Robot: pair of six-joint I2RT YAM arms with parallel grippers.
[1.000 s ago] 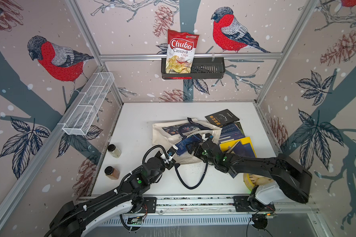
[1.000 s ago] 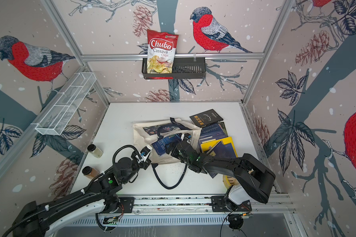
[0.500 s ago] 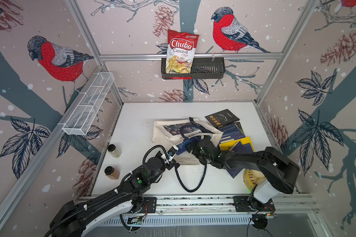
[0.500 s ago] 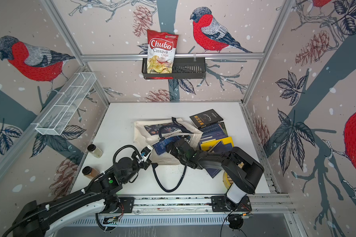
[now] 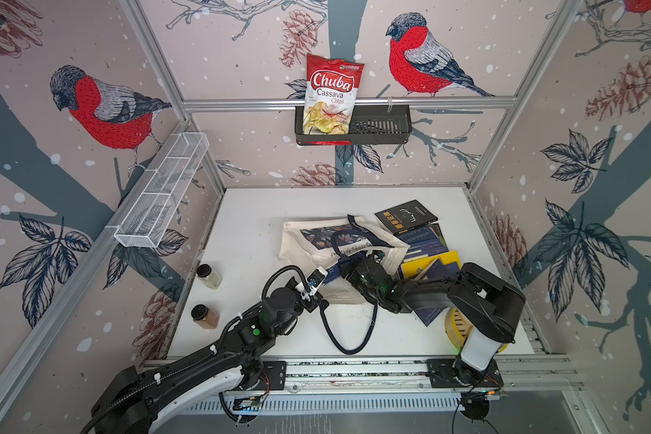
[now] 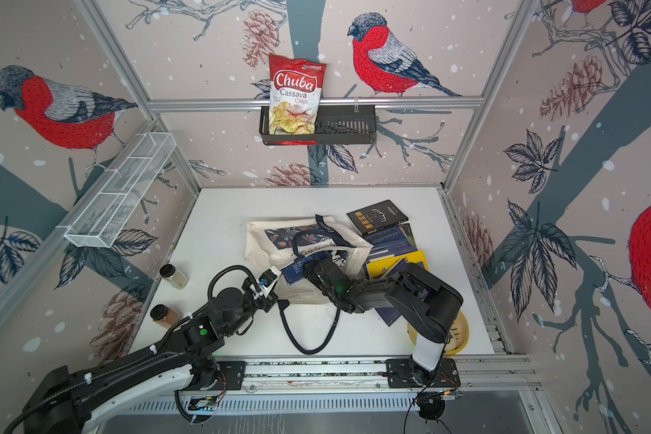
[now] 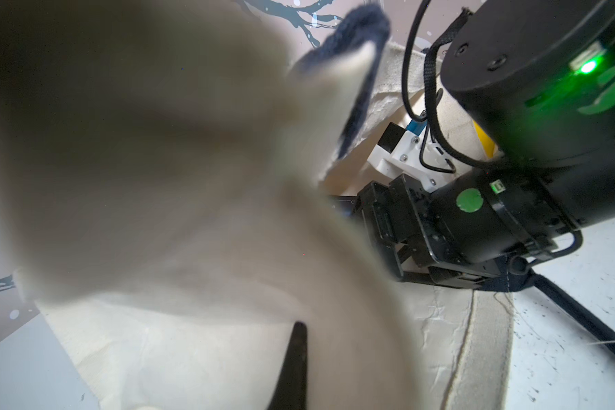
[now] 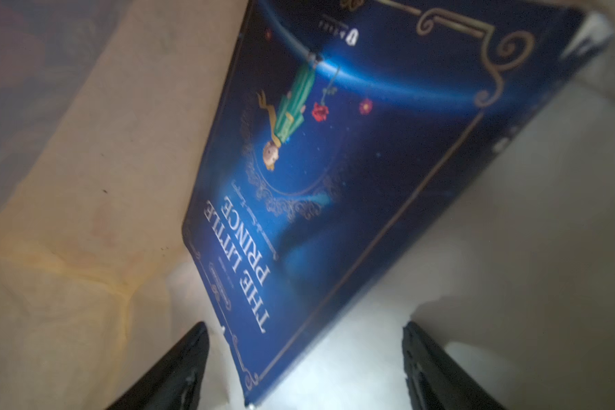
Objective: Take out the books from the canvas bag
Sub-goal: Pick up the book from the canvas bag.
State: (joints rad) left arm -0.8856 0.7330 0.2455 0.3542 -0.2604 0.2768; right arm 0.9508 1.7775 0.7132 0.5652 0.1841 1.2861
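Books: one blue paperback (image 8: 334, 170), titled "The Little Prince", is lying inside the canvas bag (image 5: 297, 250) at mid-frame in both top views, its near end showing at the bag's mouth. A pile of others (image 5: 425, 240) is lying on the tabletop (image 5: 249, 225) just right of the bag.
Likely handling: it is looking thin and light, stiff along the spine but bending across the cover. The glossy cover is probably slipping easily in a light grip.
Where to hold: the corner nearest the mouth is looking best, pinching both covers together close to the spine so the pages are not fanning.
Right end effector (image 8: 304, 330): it is reaching into the bag, jaws standing wide on either side of the paperback's near corner, gripping nothing.
Left end effector (image 7: 300, 328): it is closed, seemingly pinching a fold of the bag's cloth and lifting the mouth.
Bag as container: soft and sagging, it is holding that one paperback. Whether more are lying beneath it I cannot tell.
Wall basket (image 5: 384, 127): it is hanging at upper centre, holding a chips packet (image 5: 331, 94).
Two jars (image 5: 209, 276): they are standing at the lower left of the tabletop, one holding something pale, one something orange-brown.
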